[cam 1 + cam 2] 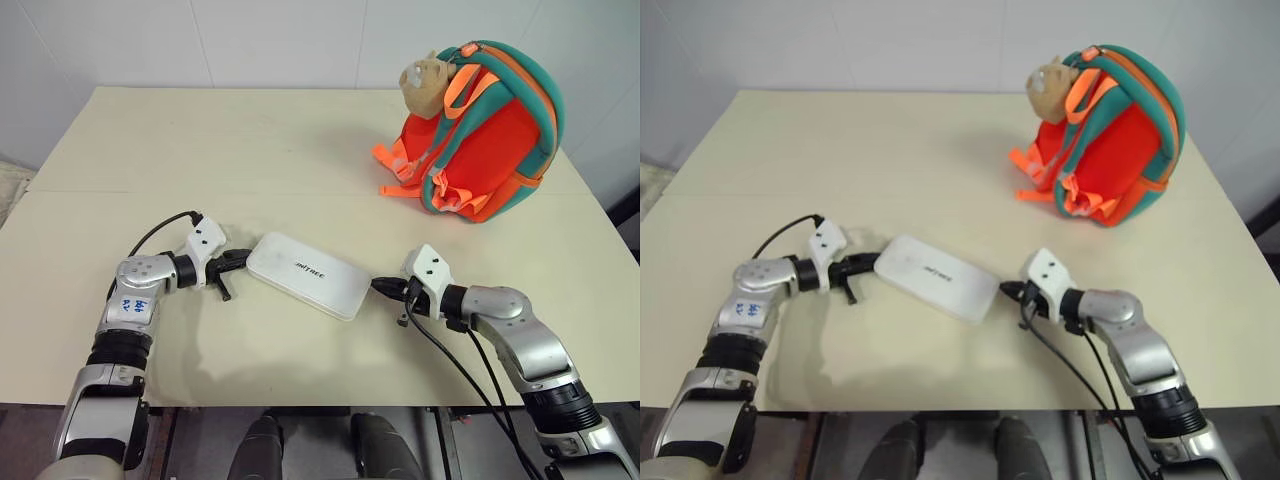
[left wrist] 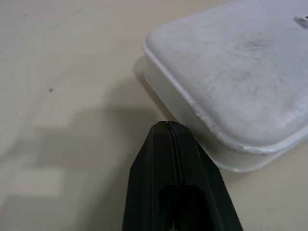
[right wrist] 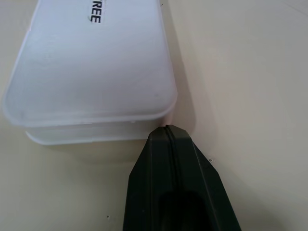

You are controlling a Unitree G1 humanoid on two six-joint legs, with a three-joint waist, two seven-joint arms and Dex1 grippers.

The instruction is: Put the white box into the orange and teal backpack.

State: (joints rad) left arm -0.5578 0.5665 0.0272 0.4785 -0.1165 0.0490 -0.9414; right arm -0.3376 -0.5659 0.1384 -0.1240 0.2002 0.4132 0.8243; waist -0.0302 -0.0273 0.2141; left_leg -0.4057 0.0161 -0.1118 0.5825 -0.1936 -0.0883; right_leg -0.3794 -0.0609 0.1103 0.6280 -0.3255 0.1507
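Left eye view: flat white plastic box [image 1: 308, 274] lies between the clenched left pincer [image 1: 232, 262] and clenched right pincer [image 1: 385, 288]. Squeeze both ends evenly, then lift level.

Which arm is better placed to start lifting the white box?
Neither alone. Left gripper and right gripper, both shut, sit at opposite ends of the box, probably to squeeze it together.

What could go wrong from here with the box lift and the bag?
Both claws, left and right, are shut and sit at opposite ends of the white box; squeezed between bare tips, it may slip or pivot. The backpack stands far back with no opening visible, so insertion may fail.
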